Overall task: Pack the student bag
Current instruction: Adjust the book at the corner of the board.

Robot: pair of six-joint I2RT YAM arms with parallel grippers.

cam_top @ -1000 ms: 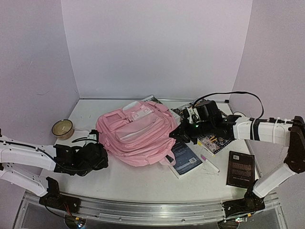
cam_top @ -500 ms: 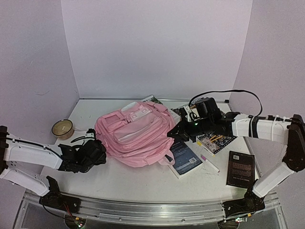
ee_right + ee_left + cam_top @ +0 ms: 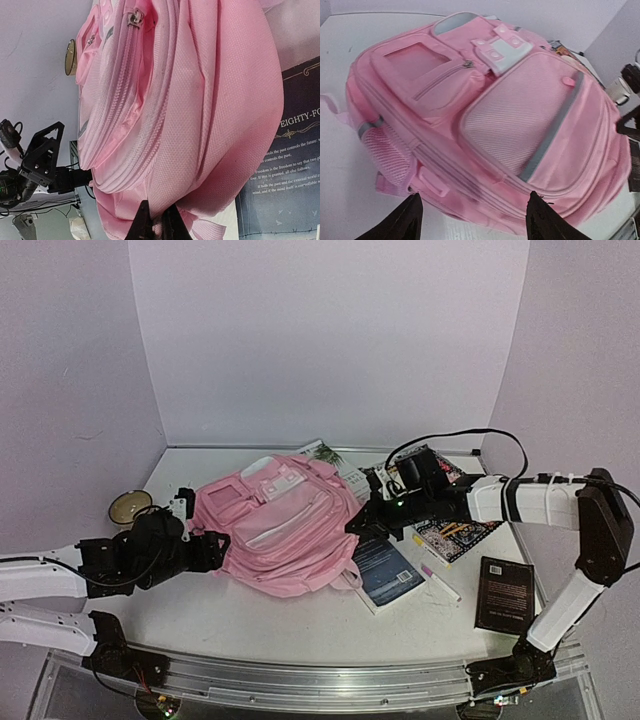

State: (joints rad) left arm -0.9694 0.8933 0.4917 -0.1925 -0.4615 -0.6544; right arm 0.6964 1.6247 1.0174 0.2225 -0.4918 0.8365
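Note:
The student bag (image 3: 282, 525) is a large pink backpack lying flat in the middle of the table, its zip pockets facing up. My left gripper (image 3: 207, 545) stands open just off the bag's left side, and nothing is between its fingers (image 3: 411, 220). In the left wrist view the bag (image 3: 495, 110) fills the frame ahead of the jaws. My right gripper (image 3: 360, 524) is shut on a fold of pink fabric at the bag's right edge (image 3: 200, 100), and its fingertips (image 3: 157, 225) pinch the cloth near a strap.
A tan bowl (image 3: 130, 506) sits at the far left. To the right of the bag lie a dark blue book (image 3: 388, 570), a patterned book (image 3: 452, 536), a black book (image 3: 505, 592) and a white pen (image 3: 440, 583). More books (image 3: 325, 452) lie behind the bag.
My left gripper opened, let go of the bag's left side and drew back a little. The bag shifted left and slightly toward the front. My right gripper followed it, still pinching the fabric.

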